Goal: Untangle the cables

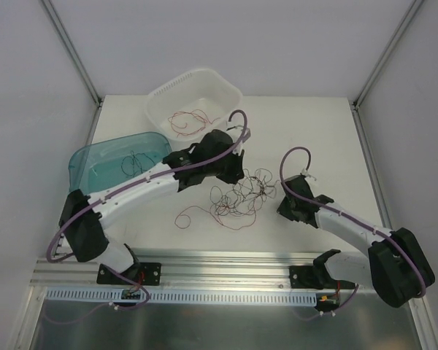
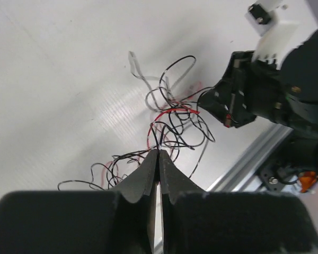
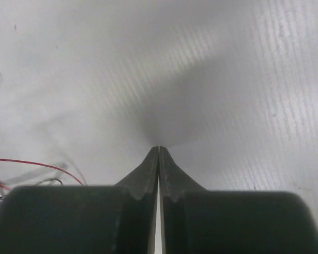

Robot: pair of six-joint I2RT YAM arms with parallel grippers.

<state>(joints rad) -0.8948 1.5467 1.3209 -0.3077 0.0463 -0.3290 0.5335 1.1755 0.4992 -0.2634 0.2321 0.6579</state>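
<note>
From above, the main clump of cables, thin red and black loops, lies on the white table between my two arms. My left gripper is above the clump and my right gripper sits just beside its right edge. A loose red strand trails off the clump to the near left. At the back, a white basket holds a few red strands, and the blue-green tub to its left holds a black strand

From my left wrist, my fingers are pressed together, and red and black strands run in from the left and from ahead to meet right at the tips, so I have the cables pinched there. The rest of the tangle spreads over the table ahead, with my right gripper just past it

From my right wrist, my fingers are also pressed flat together with nothing between them, over bare table. A red strand and a bit of black cross the lower left corner, apart from the tips
</note>
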